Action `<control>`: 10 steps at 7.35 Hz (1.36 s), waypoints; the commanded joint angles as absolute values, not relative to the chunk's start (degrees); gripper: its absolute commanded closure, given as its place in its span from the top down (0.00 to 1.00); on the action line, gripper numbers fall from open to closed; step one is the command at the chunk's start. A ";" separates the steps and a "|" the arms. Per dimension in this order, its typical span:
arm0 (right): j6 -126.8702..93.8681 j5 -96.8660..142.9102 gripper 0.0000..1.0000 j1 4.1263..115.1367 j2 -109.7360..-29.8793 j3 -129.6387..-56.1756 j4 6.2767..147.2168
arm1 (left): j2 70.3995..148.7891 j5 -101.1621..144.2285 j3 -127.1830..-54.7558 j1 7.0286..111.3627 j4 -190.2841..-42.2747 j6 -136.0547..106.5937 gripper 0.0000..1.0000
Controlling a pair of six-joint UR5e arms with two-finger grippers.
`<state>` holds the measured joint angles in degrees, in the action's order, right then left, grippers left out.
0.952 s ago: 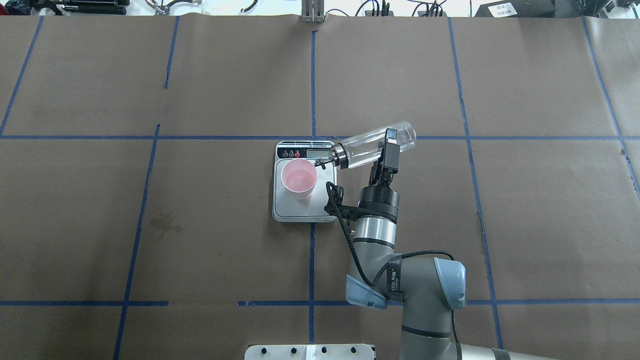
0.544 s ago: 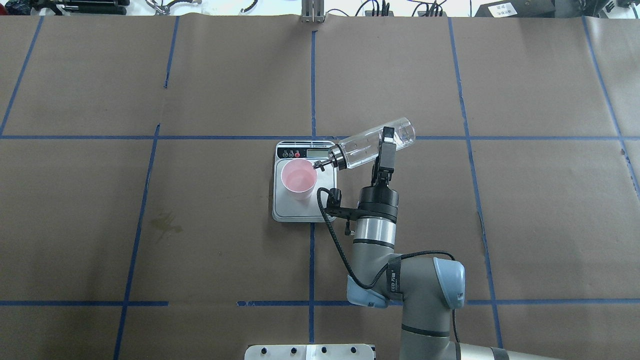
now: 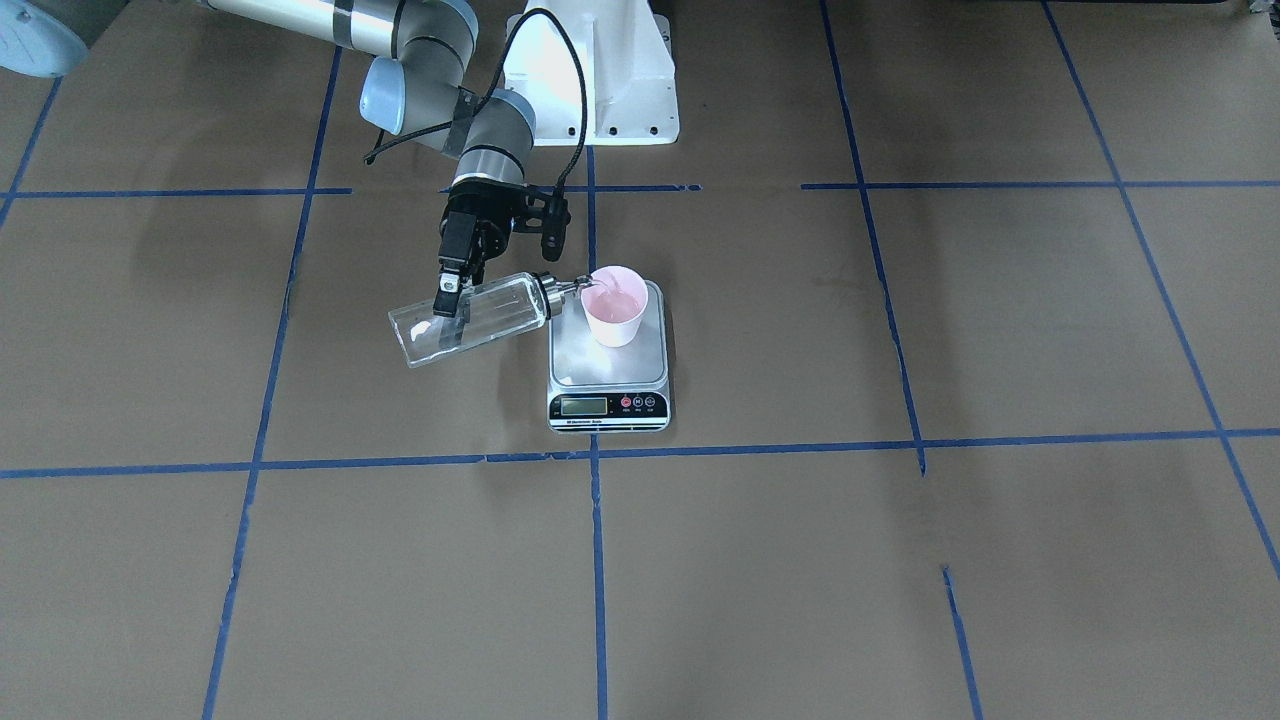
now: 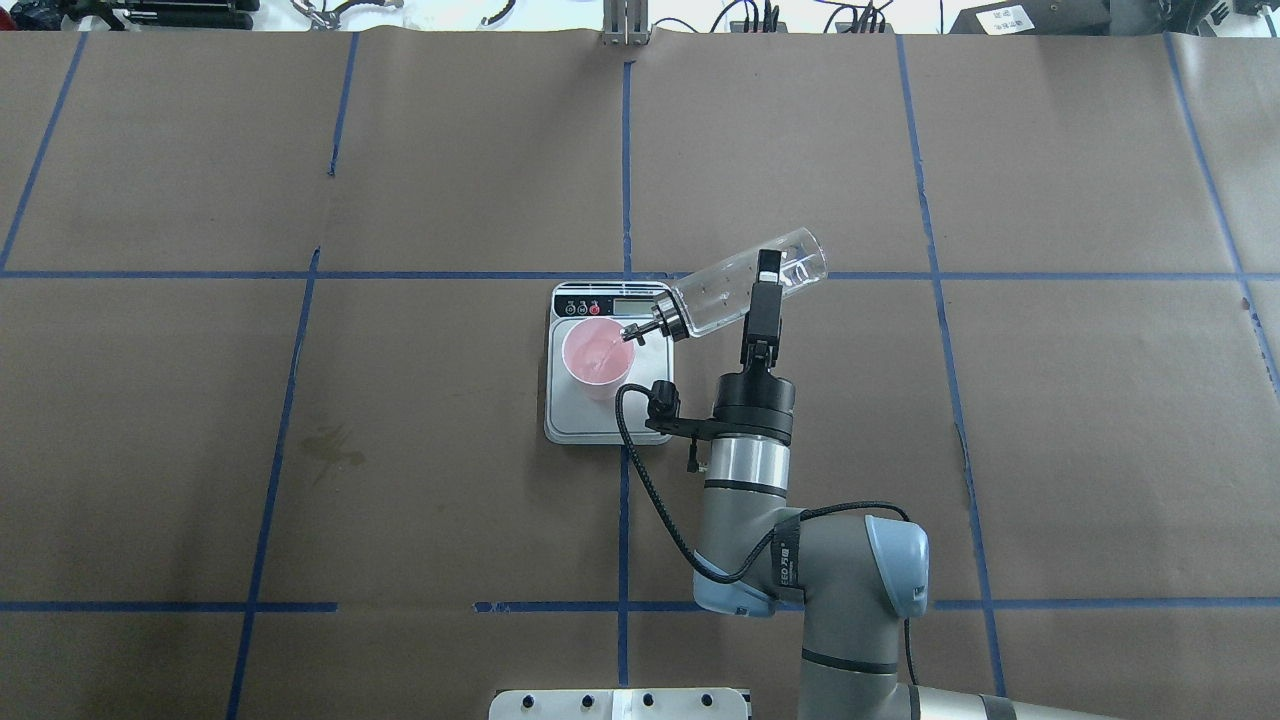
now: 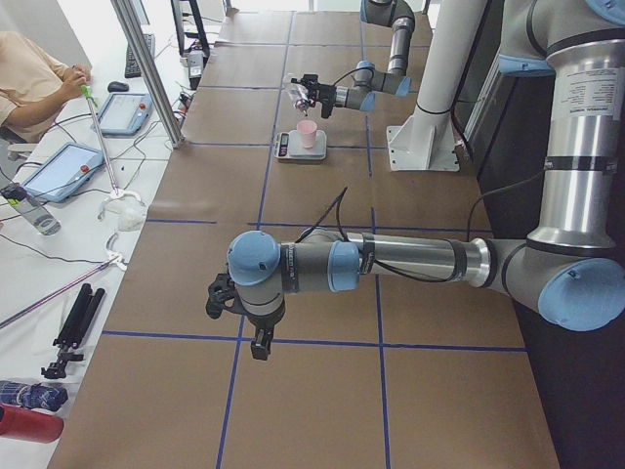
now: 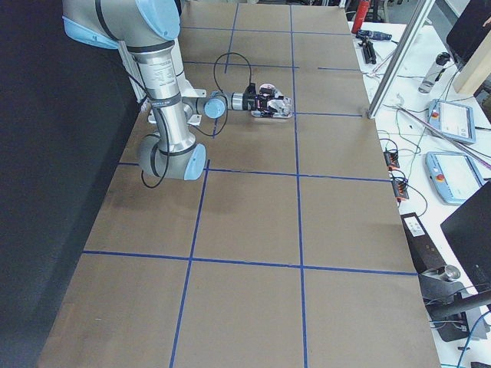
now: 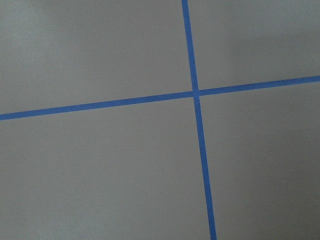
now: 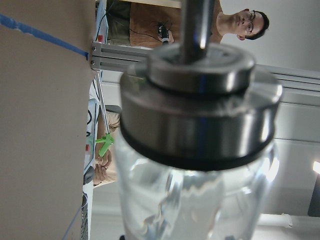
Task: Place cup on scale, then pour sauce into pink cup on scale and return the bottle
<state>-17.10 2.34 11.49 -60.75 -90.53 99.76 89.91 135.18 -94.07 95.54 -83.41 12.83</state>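
Note:
The pink cup [image 4: 597,352] stands upright on the scale [image 4: 608,422], away from its display end; it also shows in the front view [image 3: 613,310] on the scale [image 3: 605,372]. My right gripper [image 4: 767,278] is shut on the clear glass bottle [image 4: 715,297], held tilted with its silver pourer over the cup's rim. Clear sauce lies in the cup. The front view shows the gripper [image 3: 447,308] on the bottle [image 3: 495,312]. The right wrist view is filled by the bottle's cap [image 8: 200,125]. My left gripper [image 5: 259,344] hangs over bare table far from the scale; I cannot tell whether it is open or shut.
Brown paper with blue tape lines covers the table. A dark stain [image 4: 330,446] marks the paper left of the scale. The white robot base [image 3: 590,80] stands behind the scale. A person [image 5: 34,83] sits at a side table with tablets.
The right wrist has rolled, tipping the bottle further. The pourer tip has stayed at the cup's rim.

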 commanded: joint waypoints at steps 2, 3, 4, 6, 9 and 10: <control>-15.82 1.58 0.00 11.51 -60.56 -90.53 99.76 | 89.91 135.18 -93.96 95.54 -83.41 12.83 1.00; -15.82 1.58 0.00 11.60 -59.95 -90.44 99.76 | 89.91 135.18 -93.96 95.54 -83.41 12.83 1.00; -15.82 1.58 0.00 11.60 -59.94 -90.44 99.76 | 89.91 135.18 -93.96 95.54 -83.41 12.83 1.00; -15.82 1.58 0.00 11.60 -59.85 -90.44 99.76 | 89.91 135.18 -93.96 95.54 -83.41 12.83 1.00; -15.82 1.58 0.00 11.60 -59.85 -90.44 99.76 | 89.91 135.26 -93.96 95.54 -83.41 12.83 1.00; -15.82 1.58 0.00 11.60 -59.85 -90.44 99.76 | 89.91 135.26 -93.96 95.54 -83.50 12.83 1.00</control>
